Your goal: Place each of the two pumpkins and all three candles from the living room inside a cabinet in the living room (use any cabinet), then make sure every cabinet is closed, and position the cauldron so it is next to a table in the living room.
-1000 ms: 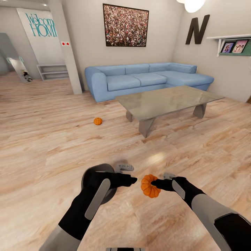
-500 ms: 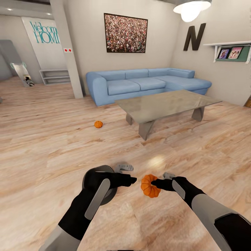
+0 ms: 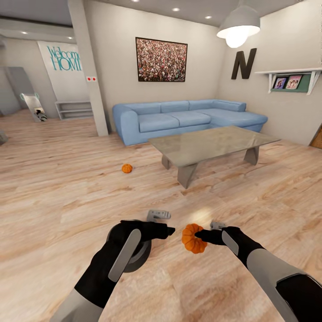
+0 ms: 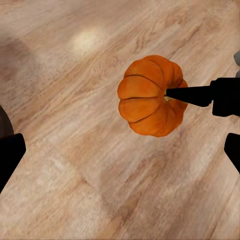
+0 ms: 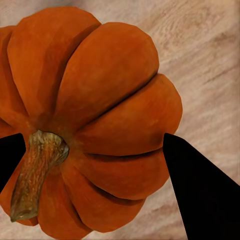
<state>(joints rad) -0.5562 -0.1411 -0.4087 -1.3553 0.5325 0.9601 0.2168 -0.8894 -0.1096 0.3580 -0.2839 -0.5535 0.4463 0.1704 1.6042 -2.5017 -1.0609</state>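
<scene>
My right gripper (image 3: 200, 235) is shut on an orange ribbed pumpkin (image 3: 193, 239), holding it above the wood floor; in the right wrist view its dark fingers (image 5: 200, 190) flank the pumpkin (image 5: 110, 75) beside the brown stem. My left gripper (image 3: 168, 231) stands open just left of that pumpkin (image 4: 147, 95), its fingers (image 4: 10, 157) wide apart and clear of it. A second pumpkin (image 3: 127, 168) lies on the floor left of the glass-topped table (image 3: 214, 142). A dark round thing (image 3: 136, 259) sits mostly hidden under my left forearm; I cannot tell whether it is the cauldron. Candles and cabinet are out of view.
A blue corner sofa (image 3: 179, 117) stands behind the table against the back wall. A square pillar (image 3: 89, 67) rises at the left, with low grey shelves (image 3: 74, 109) beyond it. Open wood floor stretches between me and the table.
The camera has tilted upward, so the room sits lower in the picture and more ceiling shows. Both arms and the held pumpkin keep the same pose.
</scene>
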